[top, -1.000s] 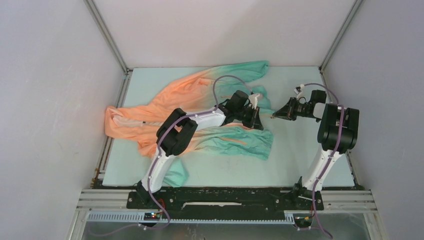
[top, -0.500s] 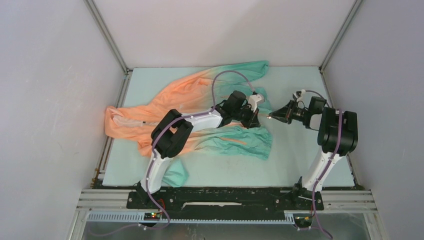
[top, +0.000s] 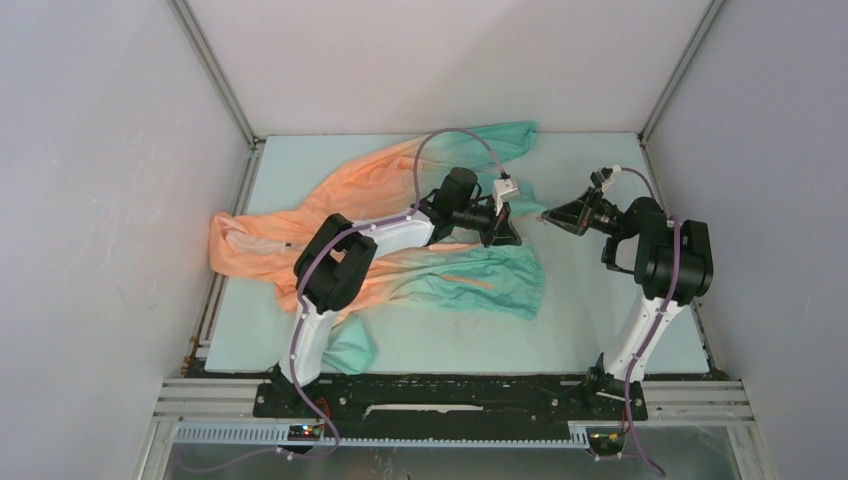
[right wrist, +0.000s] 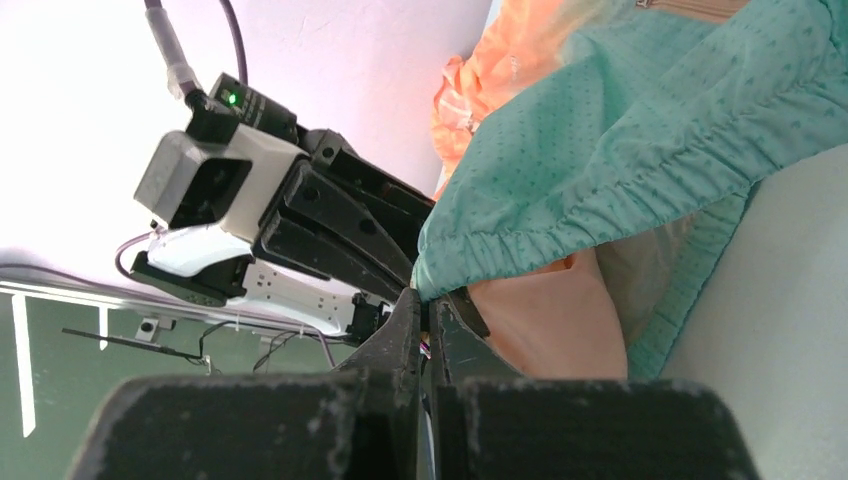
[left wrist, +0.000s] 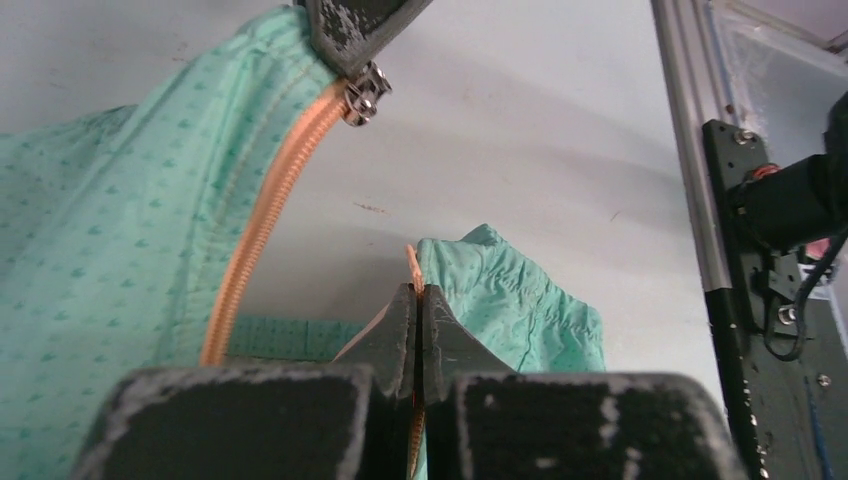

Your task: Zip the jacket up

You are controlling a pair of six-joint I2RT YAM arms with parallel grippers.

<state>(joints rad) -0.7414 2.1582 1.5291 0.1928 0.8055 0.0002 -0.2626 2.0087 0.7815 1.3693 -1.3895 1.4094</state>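
Jacket (top: 370, 190) unzipped, halves apart over desk's left and middle. Left claw (left wrist: 415, 300) pinched shut on one zipper (left wrist: 262, 230) end, right claw (right wrist: 422, 305) likewise on slider (left wrist: 365, 95) end. Joining, zipping remain.

A pale green table (top: 580, 320) lies between white walls (top: 100, 200), a black rail (top: 450, 392) along its near edge

A robotics lab cell: white panel walls (top: 450, 60), aluminium framing (top: 212, 70).
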